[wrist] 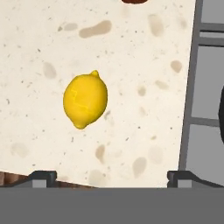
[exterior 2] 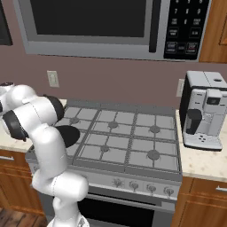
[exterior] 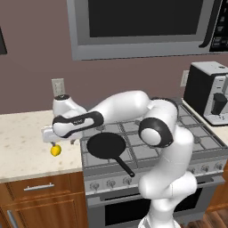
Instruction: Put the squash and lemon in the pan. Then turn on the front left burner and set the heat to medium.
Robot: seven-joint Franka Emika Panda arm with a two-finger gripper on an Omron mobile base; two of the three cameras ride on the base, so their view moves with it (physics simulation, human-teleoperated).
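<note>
The lemon (wrist: 85, 100) is a bright yellow fruit lying on the speckled counter, below and ahead of my open gripper (wrist: 111, 179); nothing sits between the fingers. In the left base view the gripper (exterior: 54, 143) hangs just above the lemon (exterior: 55, 150), left of the stove. A dark orange-red sliver at the hand view's top edge is the squash (wrist: 133, 1). The black pan (exterior: 106, 146) rests on the front left burner (exterior: 93, 164), handle pointing toward the front right. Part of the pan (exterior 2: 71, 134) shows behind my arm.
The stove's left edge (wrist: 192, 87) runs close to the right of the lemon. Control knobs (exterior: 111, 181) line the stove front. A coffee machine (exterior: 209, 93) stands on the right counter. A microwave (exterior 2: 97, 26) hangs above the stove.
</note>
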